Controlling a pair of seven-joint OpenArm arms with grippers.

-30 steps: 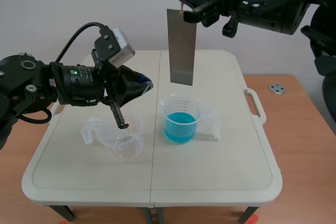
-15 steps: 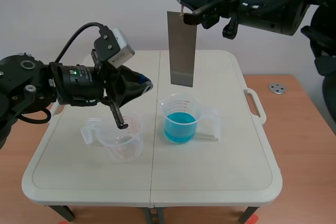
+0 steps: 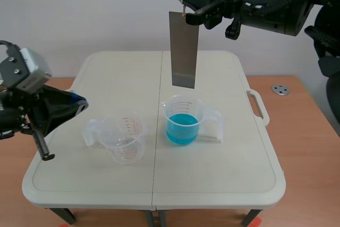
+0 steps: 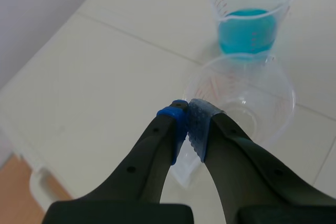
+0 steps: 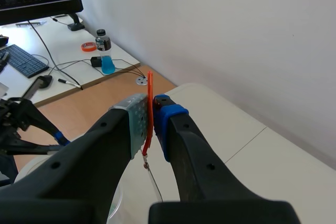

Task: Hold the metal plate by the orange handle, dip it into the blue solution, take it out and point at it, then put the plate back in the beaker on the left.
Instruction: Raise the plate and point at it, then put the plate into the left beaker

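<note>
Grey metal plate, one only, hangs upright above the beaker of blue solution near the table's middle. Its orange handle is pinched between the right gripper's pads. The empty beaker, second of two, stands just left. The left gripper, fingers pressed together on nothing, hovers by the table's left edge.

Two beakers are being counted mid-frame, an empty beaker and a blue-filled beaker; one metal plate is being shown above, one grey disc at right.
</note>
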